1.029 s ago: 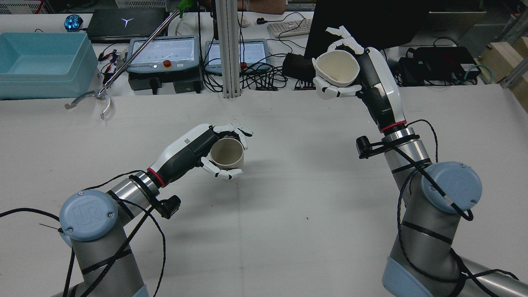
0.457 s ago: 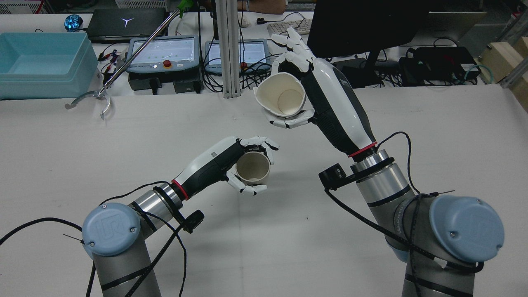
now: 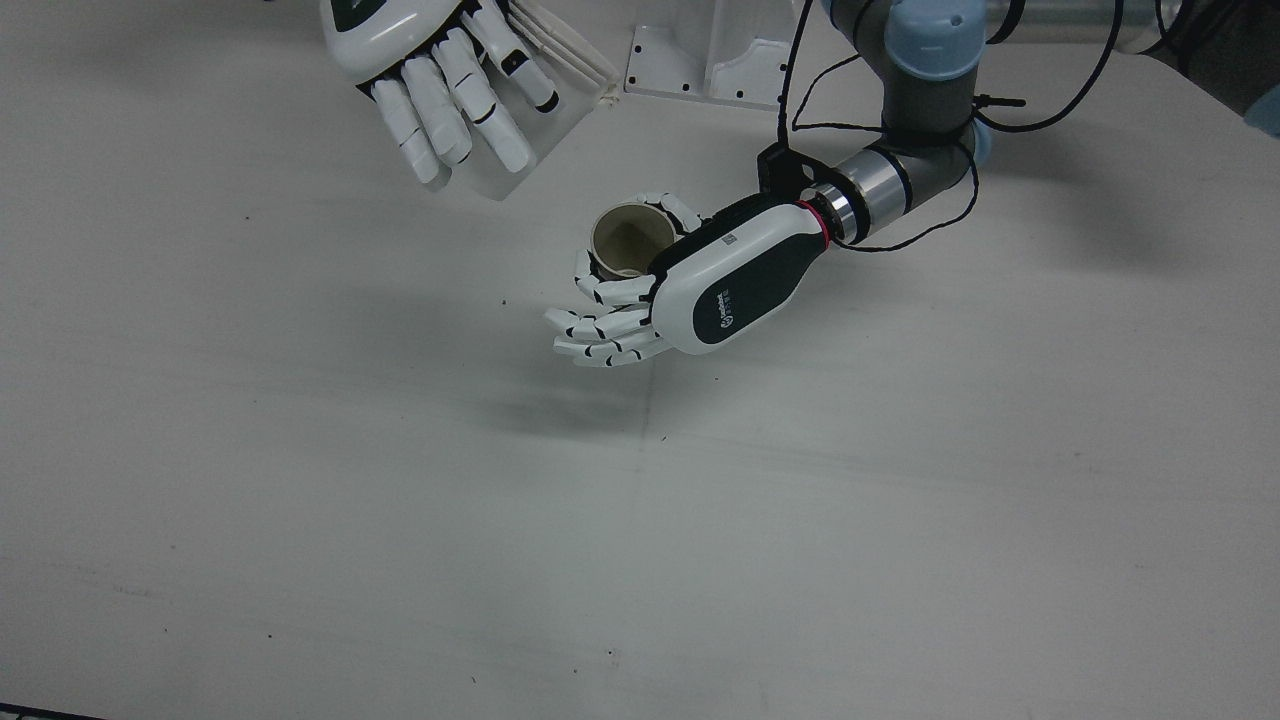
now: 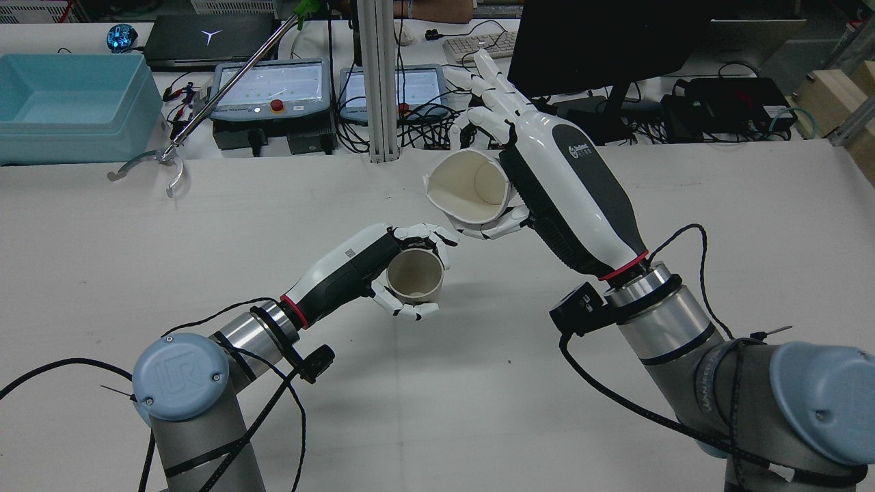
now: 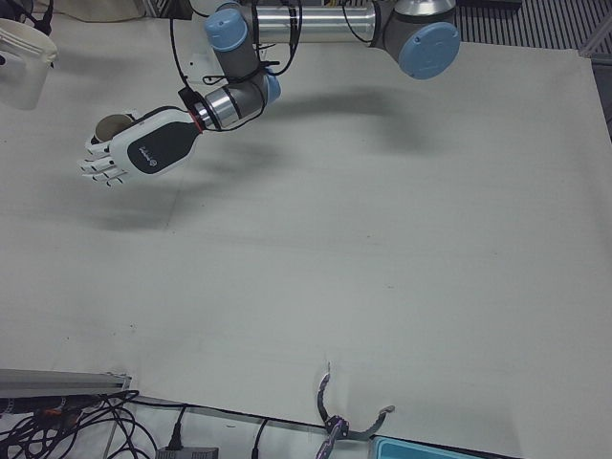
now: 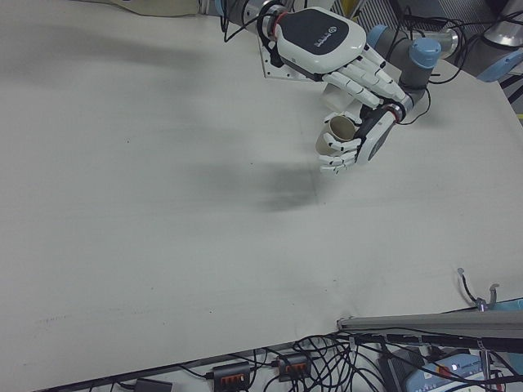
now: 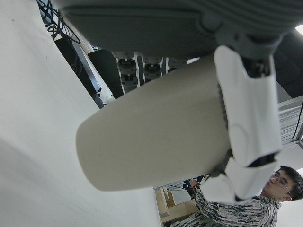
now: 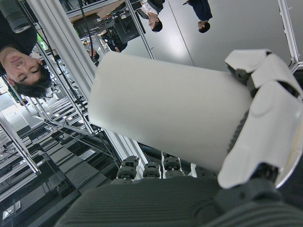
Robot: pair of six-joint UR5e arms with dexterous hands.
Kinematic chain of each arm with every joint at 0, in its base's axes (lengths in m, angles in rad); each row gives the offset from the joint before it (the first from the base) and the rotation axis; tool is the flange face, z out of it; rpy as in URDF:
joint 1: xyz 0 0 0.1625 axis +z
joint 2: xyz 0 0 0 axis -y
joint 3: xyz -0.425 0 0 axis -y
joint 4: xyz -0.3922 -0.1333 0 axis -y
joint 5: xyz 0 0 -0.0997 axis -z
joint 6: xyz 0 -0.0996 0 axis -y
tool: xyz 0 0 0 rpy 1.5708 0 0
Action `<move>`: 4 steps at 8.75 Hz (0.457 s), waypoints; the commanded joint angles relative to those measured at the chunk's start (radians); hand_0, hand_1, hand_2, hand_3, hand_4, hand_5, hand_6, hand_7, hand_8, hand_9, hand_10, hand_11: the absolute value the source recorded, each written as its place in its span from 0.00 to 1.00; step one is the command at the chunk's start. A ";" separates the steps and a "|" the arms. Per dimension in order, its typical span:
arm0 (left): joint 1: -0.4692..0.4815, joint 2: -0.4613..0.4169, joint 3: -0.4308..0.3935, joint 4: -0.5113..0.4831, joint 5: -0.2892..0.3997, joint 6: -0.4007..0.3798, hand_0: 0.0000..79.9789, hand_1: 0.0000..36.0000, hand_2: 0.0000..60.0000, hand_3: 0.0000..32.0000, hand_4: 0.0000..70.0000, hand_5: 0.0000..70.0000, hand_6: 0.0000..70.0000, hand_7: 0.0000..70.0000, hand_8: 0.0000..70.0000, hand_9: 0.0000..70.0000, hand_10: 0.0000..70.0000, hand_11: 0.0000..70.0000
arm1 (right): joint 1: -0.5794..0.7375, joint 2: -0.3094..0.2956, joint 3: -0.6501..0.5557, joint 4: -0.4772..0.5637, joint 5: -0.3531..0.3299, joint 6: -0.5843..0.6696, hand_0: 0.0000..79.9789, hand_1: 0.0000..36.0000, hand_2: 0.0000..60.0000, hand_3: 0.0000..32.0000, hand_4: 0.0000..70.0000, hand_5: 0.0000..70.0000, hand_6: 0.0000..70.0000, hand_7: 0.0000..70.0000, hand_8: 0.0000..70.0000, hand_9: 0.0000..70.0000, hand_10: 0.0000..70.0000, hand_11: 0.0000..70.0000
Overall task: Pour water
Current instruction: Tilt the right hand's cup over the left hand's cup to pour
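My left hand (image 4: 383, 273) is shut on a beige cup (image 4: 415, 277), held upright well above the table with its mouth up. The front view shows this cup (image 3: 625, 240) with an empty-looking inside, next to the left hand (image 3: 700, 290). My right hand (image 4: 547, 178) is shut on a white paper cup (image 4: 468, 188), tipped on its side with its mouth turned toward the beige cup, higher and just beyond it. No water shows. The left hand view is filled by the beige cup (image 7: 151, 142), the right hand view by the white cup (image 8: 165, 118).
A blue bin (image 4: 68, 102) stands at the far left and a long reach grabber (image 4: 157, 160) lies beside it. Two teach pendants (image 4: 270, 85), cables and a monitor (image 4: 601, 41) line the table's far edge. An arm's base plate (image 3: 700, 65) sits near the cups.
My right hand has swung left and higher with the white cup, tipping it over toward the beige cup. My left hand has carried the beige cup only slightly rightward toward the table's centre.
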 commanded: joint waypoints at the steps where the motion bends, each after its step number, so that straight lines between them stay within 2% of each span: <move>1: -0.017 0.003 -0.001 0.000 0.002 -0.004 0.69 1.00 1.00 0.00 0.56 0.99 0.25 0.40 0.19 0.29 0.15 0.26 | 0.059 -0.017 0.046 -0.109 -0.037 -0.037 0.57 0.81 1.00 0.00 0.32 1.00 0.15 0.19 0.04 0.08 0.08 0.14; 4: -0.011 0.007 -0.005 0.000 0.002 -0.001 0.69 1.00 1.00 0.00 0.55 0.99 0.25 0.40 0.19 0.29 0.15 0.26 | 0.186 -0.018 0.043 -0.221 -0.123 -0.035 0.55 0.76 1.00 0.00 0.32 1.00 0.14 0.17 0.04 0.08 0.08 0.14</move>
